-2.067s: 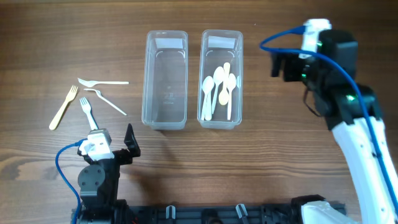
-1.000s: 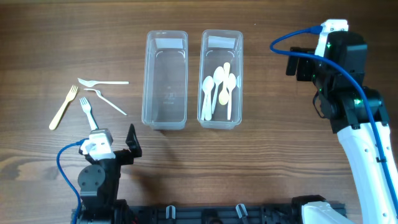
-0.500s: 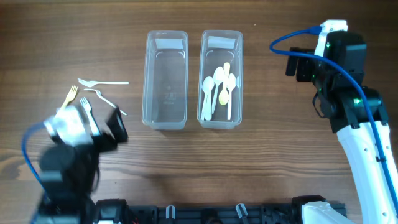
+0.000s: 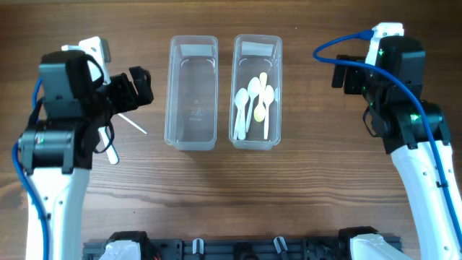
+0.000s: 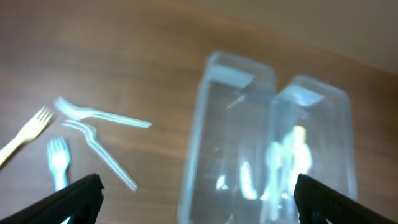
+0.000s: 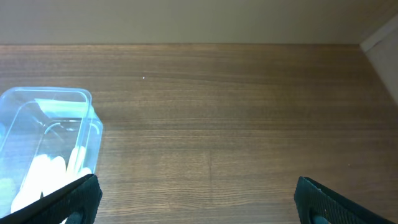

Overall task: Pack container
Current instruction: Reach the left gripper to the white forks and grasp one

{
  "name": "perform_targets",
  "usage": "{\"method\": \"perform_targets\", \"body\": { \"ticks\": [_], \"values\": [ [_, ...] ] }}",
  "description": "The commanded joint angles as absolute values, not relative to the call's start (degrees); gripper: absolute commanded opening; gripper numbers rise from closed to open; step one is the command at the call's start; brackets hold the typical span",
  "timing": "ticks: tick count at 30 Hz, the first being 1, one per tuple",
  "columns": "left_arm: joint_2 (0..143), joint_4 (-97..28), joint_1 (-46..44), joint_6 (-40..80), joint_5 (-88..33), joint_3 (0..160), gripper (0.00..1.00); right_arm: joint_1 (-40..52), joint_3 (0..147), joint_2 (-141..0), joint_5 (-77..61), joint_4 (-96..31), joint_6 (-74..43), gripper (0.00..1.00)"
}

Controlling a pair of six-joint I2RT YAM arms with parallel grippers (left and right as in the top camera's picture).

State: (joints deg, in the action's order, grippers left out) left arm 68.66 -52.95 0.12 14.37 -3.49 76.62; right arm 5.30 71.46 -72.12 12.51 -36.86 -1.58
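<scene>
Two clear plastic containers stand side by side at the table's middle. The left container (image 4: 193, 137) is empty; the right container (image 4: 257, 141) holds several white spoons (image 4: 254, 105). My left gripper (image 4: 137, 88) hangs open above the forks left of the containers, and its arm hides most of them from overhead. In the blurred left wrist view I see a wooden fork (image 5: 25, 134), a white fork (image 5: 57, 160) and two clear forks (image 5: 102, 115) lying on the wood, with the left gripper (image 5: 199, 199) holding nothing. My right gripper (image 4: 346, 76) stands open and empty, right of the spoon container (image 6: 46, 112).
The table is dark brown wood (image 4: 310, 180). One clear fork's handle (image 4: 135, 125) sticks out from under the left arm toward the empty container. In the right wrist view a pale edge (image 6: 380, 38) shows at the far right.
My left arm has lifted from the table's front edge and swung up and back over the forks. The right arm has held still over the last second.
</scene>
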Motion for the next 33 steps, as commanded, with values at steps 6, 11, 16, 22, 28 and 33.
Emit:
{"method": "perform_targets", "body": {
  "ticks": [6, 11, 16, 22, 28, 33],
  "values": [
    [82.5, -58.8, 6.5, 27.5, 12.3, 77.7, 0.95, 5.3, 72.0, -72.4, 13.7, -36.7, -1.1, 1.0],
    [92.9, -57.3, 8.9, 27.5, 9.8, 77.7, 0.91, 5.3, 72.0, -72.4, 13.7, -36.7, -1.1, 1.0],
    [102.2, -51.2, 9.9, 27.5, 3.6, 77.7, 0.88, 5.3, 72.0, -72.4, 13.7, -36.8, -1.1, 1.0],
    [107.9, -46.3, 9.9, 33.4, 1.9, 77.7, 0.86, 5.3, 72.0, -72.4, 13.7, -36.8, -1.1, 1.0],
    [111.5, -44.1, 9.9, 35.5, 2.0, 77.7, 0.8, 5.3, 72.0, -72.4, 13.7, -36.8, -1.1, 1.0],
    [115.2, -43.6, 9.9, 38.0, 2.0, 77.7, 0.79, 5.3, 72.0, -72.4, 13.7, -36.8, -1.1, 0.99]
  ]
}}
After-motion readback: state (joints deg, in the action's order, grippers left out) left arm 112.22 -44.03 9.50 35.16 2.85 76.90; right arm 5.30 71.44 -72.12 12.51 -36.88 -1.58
